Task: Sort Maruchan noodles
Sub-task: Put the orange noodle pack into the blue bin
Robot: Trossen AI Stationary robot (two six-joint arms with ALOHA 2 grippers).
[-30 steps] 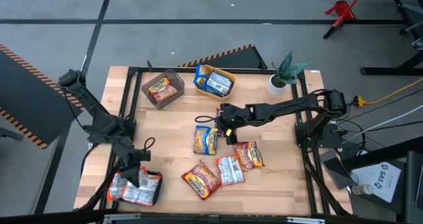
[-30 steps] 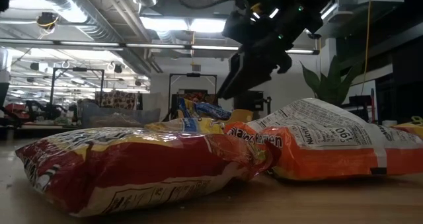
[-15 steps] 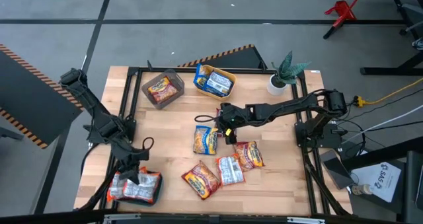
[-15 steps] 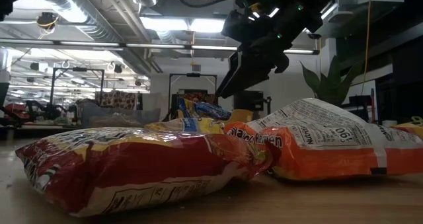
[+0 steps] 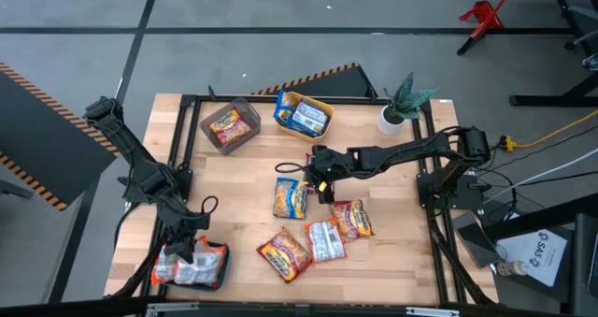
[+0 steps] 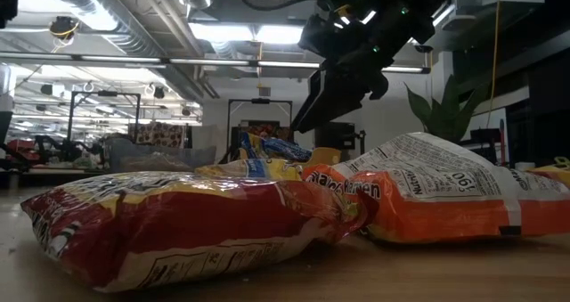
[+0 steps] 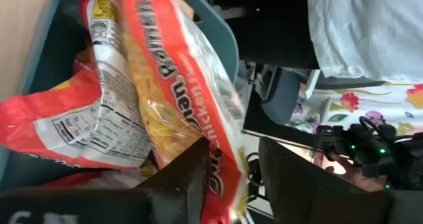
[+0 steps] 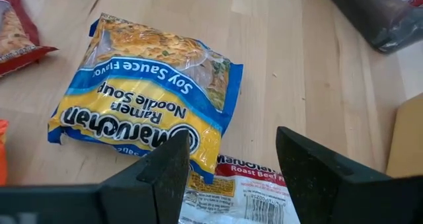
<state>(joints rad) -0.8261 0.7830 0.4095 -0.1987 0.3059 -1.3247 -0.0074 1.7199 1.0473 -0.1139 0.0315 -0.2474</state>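
Our left jaws [image 7: 228, 178] have just loosened around the orange packet [image 7: 178, 85] over the teal bin [image 7: 225, 36]; right jaws [image 8: 228, 161] hang released above the blue packet [image 8: 145, 112].

Blue-and-yellow soy sauce packet [image 8: 145, 112], orange-red chicken packet [image 7: 178, 98], teal bin [image 7: 228, 42], pale wooden table [image 5: 374, 252].

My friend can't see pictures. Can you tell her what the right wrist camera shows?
A blue and yellow Maruchan soy sauce noodle packet lies flat on the wooden table, just past the right claw, whose two dark fingers stand open above it. A white roast-flavor packet peeks out beneath it.
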